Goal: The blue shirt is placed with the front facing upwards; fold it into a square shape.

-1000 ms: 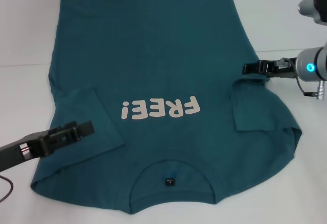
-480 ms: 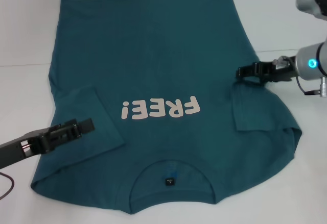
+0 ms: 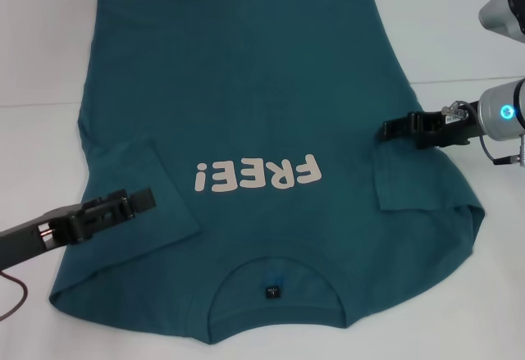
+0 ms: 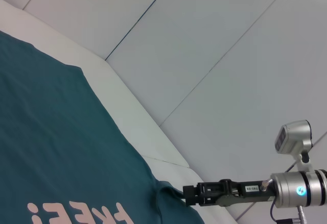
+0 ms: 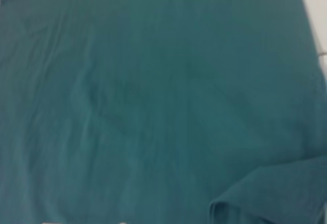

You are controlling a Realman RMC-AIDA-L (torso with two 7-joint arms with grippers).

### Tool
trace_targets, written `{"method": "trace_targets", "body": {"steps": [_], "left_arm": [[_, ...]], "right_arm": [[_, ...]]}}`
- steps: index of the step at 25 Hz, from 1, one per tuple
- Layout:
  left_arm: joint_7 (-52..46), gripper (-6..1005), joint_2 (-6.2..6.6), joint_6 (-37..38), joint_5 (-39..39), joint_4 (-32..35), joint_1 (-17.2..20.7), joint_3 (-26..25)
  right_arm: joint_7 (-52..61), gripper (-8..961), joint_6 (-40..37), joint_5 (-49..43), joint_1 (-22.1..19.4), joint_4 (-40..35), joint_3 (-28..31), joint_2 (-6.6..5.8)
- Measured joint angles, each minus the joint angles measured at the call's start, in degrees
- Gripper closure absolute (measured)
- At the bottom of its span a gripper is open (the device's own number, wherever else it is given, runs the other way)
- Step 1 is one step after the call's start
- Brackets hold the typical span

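White table (image 3: 33, 48): carries blue shirt (image 3: 238, 106), spread flat, lettering up, both sleeves already folded inward. Right pincer (image 3: 387, 129) has slid slightly inward and lower along shirt's right edge since a moment ago; left pincer (image 3: 146, 200) over left sleeve, barely shifted (neither pincer's opening can be told). Side folds apparently pending.

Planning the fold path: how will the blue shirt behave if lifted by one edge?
Probably floppy: the blue shirt lies flat with soft wrinkles, and both sleeves are already folded onto the body. A lifted edge would likely sag and drape. It looks light, so it may drag on the white table. The left gripper and right gripper sit over its sleeves.
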Motion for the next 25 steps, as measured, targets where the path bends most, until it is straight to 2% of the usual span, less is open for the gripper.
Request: {"method": "trace_targets", "body": {"steps": [3,4,9,14,17,21,23,25], "left_arm": [[0.0,84,0.00,0.0,0.0,-0.4,-0.1,0.0],[0.0,84,0.01,0.0,0.0,-0.5,-0.1,0.1],[0.0,84,-0.01,0.0,0.0,-0.5,-0.3,-0.1],[0.0,84,0.00,-0.2,0.0,-0.5,-0.3,-0.1],[0.0,84,0.00,-0.3,0.0,-0.5,-0.3,-0.2],[0.0,84,0.00,-0.7,0.0,-0.5,-0.4,-0.2],[0.0,84,0.02,-0.7,0.0,-0.5,-0.6,-0.1],[0.0,84,0.07,-0.8,0.0,-0.5,-0.7,-0.1]], "right_arm": [[-0.2,147,4.0,-0.1,-0.4,0.6,-0.1,0.63],[-0.5,148,8.1,0.0,-0.8,0.9,-0.1,1.44],[-1.7,148,13.8,0.0,0.1,3.7,-0.3,2.43],[-4.0,149,21.9,0.1,0.8,4.1,-0.3,4.66],[-5.8,149,26.3,0.1,1.2,3.7,-0.3,5.43],[-6.6,150,27.4,0.1,2.5,3.7,-0.3,5.17],[-6.4,150,24.0,0.1,2.8,3.5,-0.3,4.46],[-6.0,150,17.3,0.1,2.9,2.8,0.0,3.47]]}}
